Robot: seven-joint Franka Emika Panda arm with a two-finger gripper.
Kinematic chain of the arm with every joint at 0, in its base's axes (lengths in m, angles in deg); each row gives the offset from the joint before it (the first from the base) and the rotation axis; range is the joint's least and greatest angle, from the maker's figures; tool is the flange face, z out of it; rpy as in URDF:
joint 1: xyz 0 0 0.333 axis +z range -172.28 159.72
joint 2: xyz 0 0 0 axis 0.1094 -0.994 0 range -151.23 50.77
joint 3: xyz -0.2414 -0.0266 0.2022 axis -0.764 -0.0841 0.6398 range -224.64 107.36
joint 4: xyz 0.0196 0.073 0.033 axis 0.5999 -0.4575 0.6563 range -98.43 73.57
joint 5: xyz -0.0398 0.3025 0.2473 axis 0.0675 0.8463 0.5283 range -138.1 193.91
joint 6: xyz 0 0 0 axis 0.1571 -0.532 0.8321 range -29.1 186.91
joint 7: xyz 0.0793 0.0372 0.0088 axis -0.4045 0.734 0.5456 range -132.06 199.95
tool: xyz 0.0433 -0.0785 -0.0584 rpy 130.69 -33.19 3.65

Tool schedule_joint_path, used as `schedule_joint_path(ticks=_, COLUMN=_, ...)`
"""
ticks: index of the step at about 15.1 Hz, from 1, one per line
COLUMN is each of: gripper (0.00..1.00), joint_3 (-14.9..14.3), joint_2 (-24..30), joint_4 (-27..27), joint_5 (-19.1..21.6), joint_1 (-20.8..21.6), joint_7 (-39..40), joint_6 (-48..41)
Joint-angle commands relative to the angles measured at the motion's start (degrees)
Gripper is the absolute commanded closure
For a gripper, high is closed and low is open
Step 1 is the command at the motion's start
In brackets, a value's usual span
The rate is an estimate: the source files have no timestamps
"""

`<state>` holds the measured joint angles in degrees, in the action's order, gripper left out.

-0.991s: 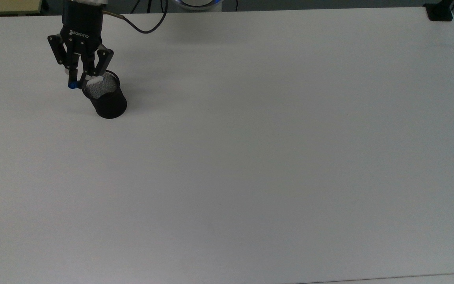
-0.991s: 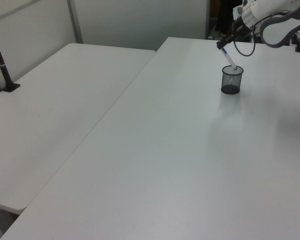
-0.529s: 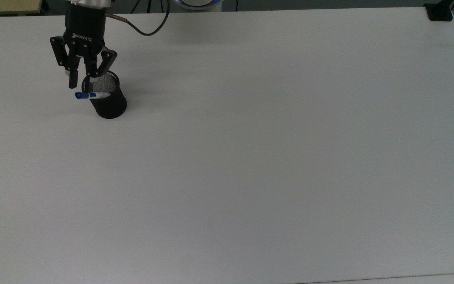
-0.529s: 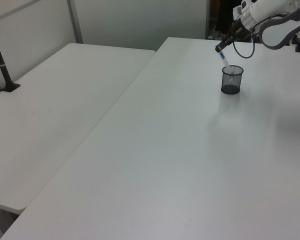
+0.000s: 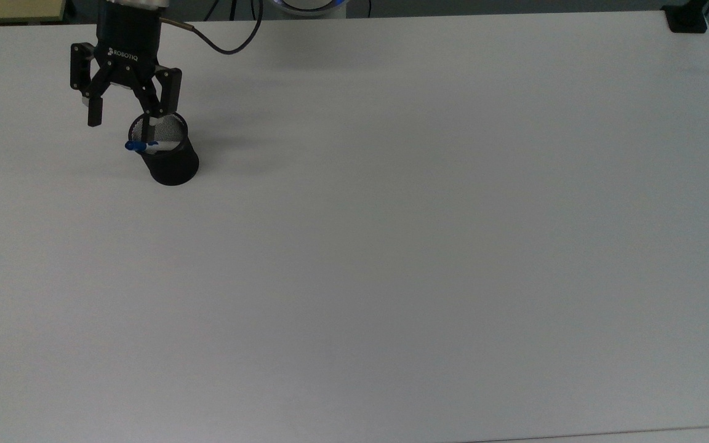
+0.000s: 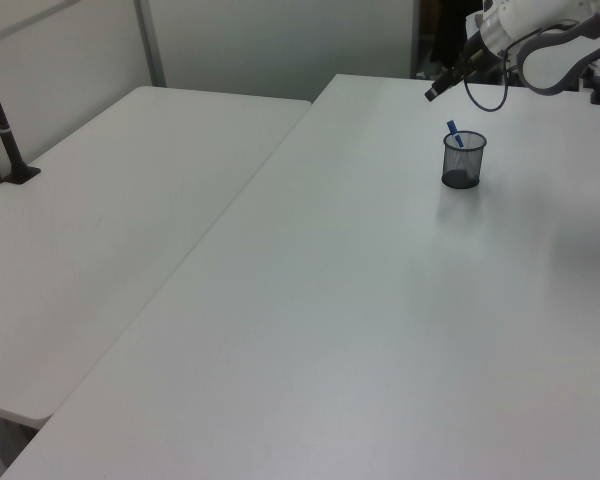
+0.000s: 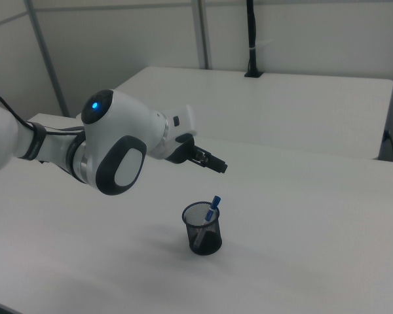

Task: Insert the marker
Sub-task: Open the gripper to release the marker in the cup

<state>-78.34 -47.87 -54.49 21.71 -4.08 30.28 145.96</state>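
Currently on the table: one slim white-barrelled marker with a blue cap (image 5: 145, 146), one black wire-mesh cylindrical cup (image 5: 168, 154), one black two-finger gripper (image 5: 125, 119) on one white robot arm (image 7: 111, 147).

Marker: standing inside the mesh cup, tilted, blue end up and leaning on the rim. Top view puts the blue end over the rim on the top view's left; the white barrel slants down into the cup. Left view (image 6: 454, 133) and right view (image 7: 211, 208) both show the blue end poking just above the rim, the rest seen through the mesh. Nothing grips it.

Cup: upright on the large white table (image 5: 428, 234), near the top view's upper left corner. Left view (image 6: 463, 160); right view (image 7: 202, 228).

Gripper: fingers spread wide apart, holding nothing. Top view shows one finger out beyond the cup on the top view's left, the other finger's tip overlapping the cup's far rim. Right view (image 7: 217, 165) shows it above the cup and clear of the marker, pointing toward the right view's right and slightly down. Left view (image 6: 435, 90): above the cup and to the left view's left of it.

Arm: right view shows the thick white link with a blue light reaching in from the right view's left. One black cable (image 5: 231, 37) loops from the wrist.

One second white table (image 6: 120, 210) alongside, with one black post (image 6: 2, 125) on it.
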Motion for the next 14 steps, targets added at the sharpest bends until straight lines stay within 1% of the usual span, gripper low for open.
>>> schedule_joint_path(ticks=1, gripper=0.00, joint_3=0.2, joint_2=1.2, joint_4=0.1, joint_5=0.7, joint_1=0.6, joint_7=-4.9, joint_6=0.4)
schedule_joint_path(ticks=3, gripper=0.00, joint_3=1.0, joint_2=1.7, joint_4=-0.7, joint_5=0.7, joint_1=0.2, joint_7=-4.9, joint_6=0.2)
schedule_joint_path(ticks=7, gripper=0.00, joint_3=1.2, joint_2=2.7, joint_4=-2.2, joint_5=0.7, joint_1=0.2, joint_7=-5.2, joint_6=0.0)
schedule_joint_path(ticks=12, gripper=0.00, joint_3=1.2, joint_2=3.7, joint_4=-2.0, joint_5=0.7, joint_1=-0.1, joint_7=-5.1, joint_6=0.0)
schedule_joint_path(ticks=13, gripper=0.00, joint_3=1.2, joint_2=4.3, joint_4=-1.6, joint_5=0.7, joint_1=-0.2, joint_7=-5.0, joint_6=-0.9)
schedule_joint_path(ticks=14, gripper=0.00, joint_3=1.2, joint_2=4.8, joint_4=-1.3, joint_5=0.7, joint_1=-0.2, joint_7=-5.0, joint_6=-3.8)
